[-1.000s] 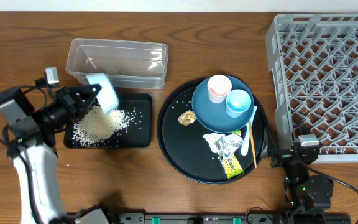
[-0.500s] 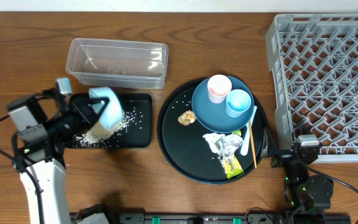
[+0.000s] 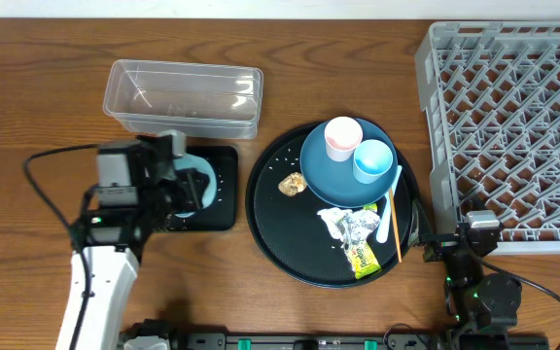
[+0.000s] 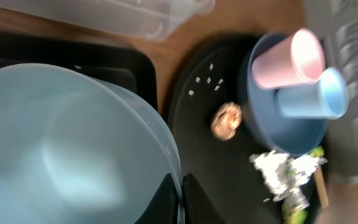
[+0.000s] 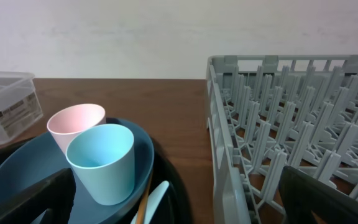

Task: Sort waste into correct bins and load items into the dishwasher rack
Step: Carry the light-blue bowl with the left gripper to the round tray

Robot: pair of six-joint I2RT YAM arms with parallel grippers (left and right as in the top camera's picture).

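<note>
**Left hand clamped on the bowl over the black tray; right hand wide open by the rack**

Around your left arm, the clear tub (image 3: 183,97) sat toward the far left of the tabletop, with the shallow black rectangular tray (image 3: 224,209) just in front of it. The arm covered most of that tray. The round black tray (image 3: 280,238) lay at mid-tabletop and carried:

- the dark blue plate (image 3: 324,180), with the pinkish cup (image 3: 343,136) and the light blue cup (image 3: 372,160) standing on it, touching each other
- the brown lump (image 3: 292,183), just left of the plate
- a few rice grains (image 4: 207,65) near the tray's far-left rim
- the crumpled wrappers (image 3: 350,226) and the yellow-green packet (image 3: 363,261), toward its near edge
- the pale spoon (image 3: 389,209) and the chopstick (image 3: 395,233), along its right rim

The grey rack (image 3: 513,117) filled the far right corner.

Your left hand (image 4: 180,202) was closed on the rim of the light blue bowl (image 4: 67,143), holding it above the rectangular tray. The bowl filled the left side of the wrist view.

Your right hand (image 3: 460,238) sat at the near right of the tabletop, beside the rack's near-left corner. Its jaws were spread wide and held nothing.
</note>
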